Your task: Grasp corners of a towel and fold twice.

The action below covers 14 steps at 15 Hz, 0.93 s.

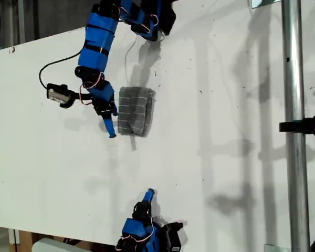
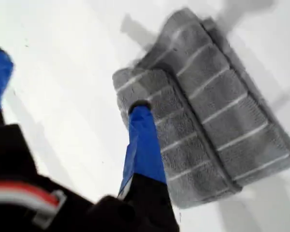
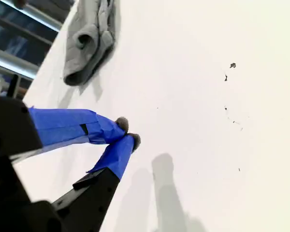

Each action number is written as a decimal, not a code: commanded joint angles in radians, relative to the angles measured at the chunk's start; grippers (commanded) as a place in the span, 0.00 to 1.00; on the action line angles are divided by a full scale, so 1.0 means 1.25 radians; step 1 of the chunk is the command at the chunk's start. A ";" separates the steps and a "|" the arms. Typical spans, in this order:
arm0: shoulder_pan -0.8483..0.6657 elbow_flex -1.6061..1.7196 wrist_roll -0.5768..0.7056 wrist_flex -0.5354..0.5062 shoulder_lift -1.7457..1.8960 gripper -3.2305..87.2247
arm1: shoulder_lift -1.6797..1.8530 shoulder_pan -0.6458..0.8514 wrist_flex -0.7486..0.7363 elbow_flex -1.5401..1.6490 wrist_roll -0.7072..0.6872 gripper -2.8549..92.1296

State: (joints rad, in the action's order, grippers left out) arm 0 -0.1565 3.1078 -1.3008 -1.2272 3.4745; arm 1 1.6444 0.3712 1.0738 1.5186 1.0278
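— Two grippers; which nearer the towel [image 1: 135, 111]?
— Nearer by far: my first gripper [image 1: 110, 123], jaws spread wide, nothing pinched. One blue finger [image 2: 142, 140] at the cloth's near edge, well above it, not touching; the other well off the cloth.
— And outward from there?
— Towel below that finger, flat on the white table [image 1: 226, 157], bundled into a compact stack, long axis roughly parallel to the finger. Looks twice folded, by judgement.
— Second one?
— My second gripper [image 1: 149, 193], tips pressed together on nothing, well apart from the cloth, pointing toward it across bare table.
— Next move?
— Probably a move by the first, away from the stack.
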 commanded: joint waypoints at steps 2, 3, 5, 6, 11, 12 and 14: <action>0.007 0.007 0.002 -0.001 0.004 0.03 | 0.214 0.074 -0.049 0.013 -0.070 0.60; 0.009 0.007 -0.002 -0.005 0.004 0.03 | 0.269 0.086 -0.044 0.076 -0.069 0.60; 0.010 0.007 -0.053 -0.033 0.004 0.08 | 0.394 0.085 -0.045 0.270 -0.048 0.54; 0.010 0.009 -0.098 -0.049 0.004 0.12 | 0.459 0.069 -0.060 0.384 -0.042 0.42; 0.011 0.009 -0.112 -0.053 0.004 0.15 | 0.938 -0.028 -0.044 0.946 0.250 0.03; 0.011 0.009 -0.107 -0.053 0.004 0.15 | 1.015 -0.034 0.001 0.992 0.282 0.03; 0.011 0.009 -0.022 -0.054 0.004 0.15 | 1.309 -0.020 0.198 1.106 0.399 0.03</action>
State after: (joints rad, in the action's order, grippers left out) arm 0 -0.1503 3.1078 -1.3975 -1.2916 3.4745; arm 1 3.0173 0.3421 1.1413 2.8578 1.4220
